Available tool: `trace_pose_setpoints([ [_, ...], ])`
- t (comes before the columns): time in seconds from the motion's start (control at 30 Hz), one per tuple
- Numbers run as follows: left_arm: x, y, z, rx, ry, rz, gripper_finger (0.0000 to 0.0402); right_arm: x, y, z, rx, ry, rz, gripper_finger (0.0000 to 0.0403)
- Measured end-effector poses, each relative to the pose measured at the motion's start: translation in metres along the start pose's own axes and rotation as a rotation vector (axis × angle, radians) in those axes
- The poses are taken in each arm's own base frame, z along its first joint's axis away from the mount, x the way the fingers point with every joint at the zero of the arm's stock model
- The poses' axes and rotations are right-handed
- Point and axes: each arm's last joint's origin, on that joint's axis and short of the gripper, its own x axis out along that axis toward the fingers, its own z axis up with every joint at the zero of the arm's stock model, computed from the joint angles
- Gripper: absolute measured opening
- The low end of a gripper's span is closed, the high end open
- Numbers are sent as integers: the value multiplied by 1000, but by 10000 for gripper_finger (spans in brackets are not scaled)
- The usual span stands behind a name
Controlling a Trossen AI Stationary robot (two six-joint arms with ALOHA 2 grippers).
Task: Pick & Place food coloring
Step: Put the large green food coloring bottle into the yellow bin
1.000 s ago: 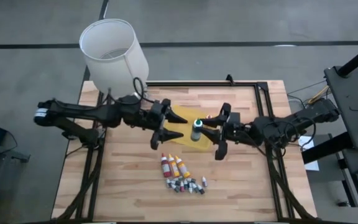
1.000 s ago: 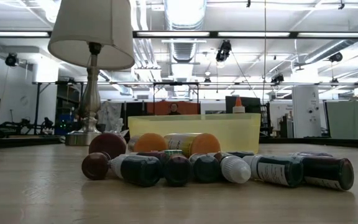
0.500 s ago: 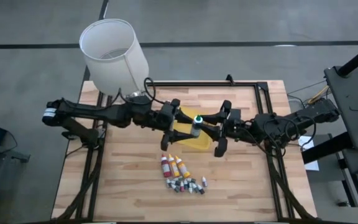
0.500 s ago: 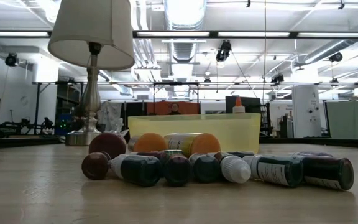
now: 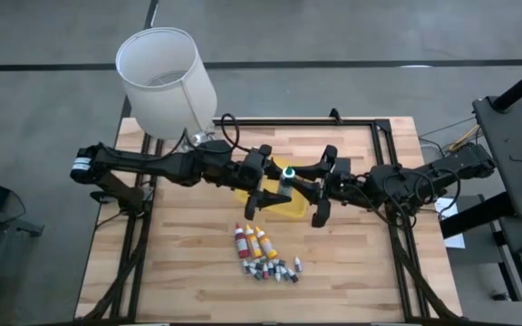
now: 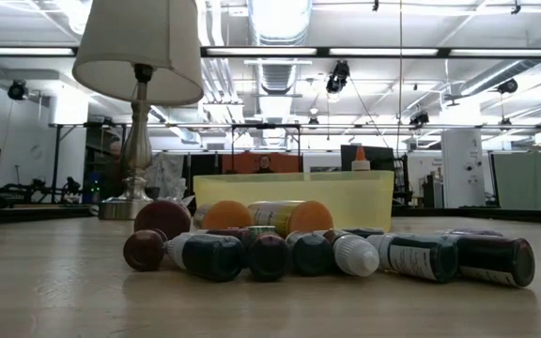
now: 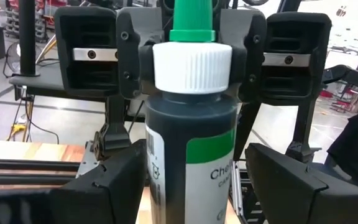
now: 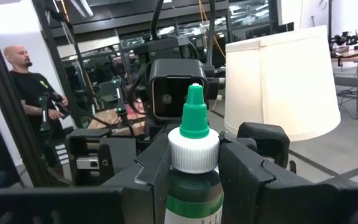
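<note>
A dark food coloring bottle (image 5: 285, 178) with a white collar and green tip hangs upright above the yellow tray (image 5: 284, 209), with my right gripper (image 5: 301, 184) shut on it. My left gripper (image 5: 269, 186) stands open and level, its fingers (image 7: 107, 186) on either side of the bottle's body (image 7: 191, 162); I cannot tell whether they touch it. Red, orange and yellow bottles (image 5: 253, 241) and several small vials (image 5: 271, 269) lie on their sides on the table in front of the tray. Neither gripper shows in the low view. My right gripper pinches the bottle's white ribbed collar (image 7: 192, 65) between its two fingers (image 7: 132, 59), just under the green tip. The fingers come level from the table's right side. The bottle stands upright in the hold, its body hanging below the fingers, clear of the tray.
A lamp with a white shade (image 5: 165, 79) stands at the far left corner on a metal foot (image 6: 137, 141). A dark frame (image 5: 383, 136) runs along the table's far and right edges. A person (image 8: 27, 81) stands in the room beyond the table.
My left gripper has gone toward the table's right edge, level and open, up to the bottle held by my right gripper; its fingers now stand on either side of the bottle's body.
</note>
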Motion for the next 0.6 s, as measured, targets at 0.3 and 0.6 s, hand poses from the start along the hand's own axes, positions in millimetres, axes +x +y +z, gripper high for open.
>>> trace_pose_setpoints([
  [0.3, 0, 1, -5, -11, 45, 9, 219, 0, 0, 0, -4, 0, -2, 105],
  [0.6, 0, 1, -6, -13, 46, 10, 150, 0, 0, 0, -3, 0, -1, 105],
])
